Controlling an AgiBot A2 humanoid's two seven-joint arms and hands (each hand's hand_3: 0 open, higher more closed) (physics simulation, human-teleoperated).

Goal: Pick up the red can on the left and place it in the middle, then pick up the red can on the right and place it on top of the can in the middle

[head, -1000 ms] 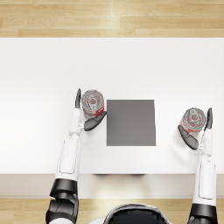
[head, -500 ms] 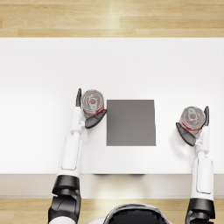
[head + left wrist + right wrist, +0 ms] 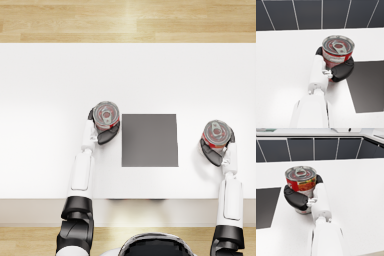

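Right-hand red tin can with ring-pull lid has shifted slightly inward since one second ago.
Left hand grips the left red can beside the dark square mat; right hand grips its can, on the white worktop.

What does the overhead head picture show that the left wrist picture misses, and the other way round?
Only the head view shows the right robot hand wrapped around the right can, plus the wooden floor beyond the table. Only the left wrist view shows the dark cabinet fronts and the left can's printed side label. Both show the left robot hand gripping the left can, the dark mat beside it and the white table.
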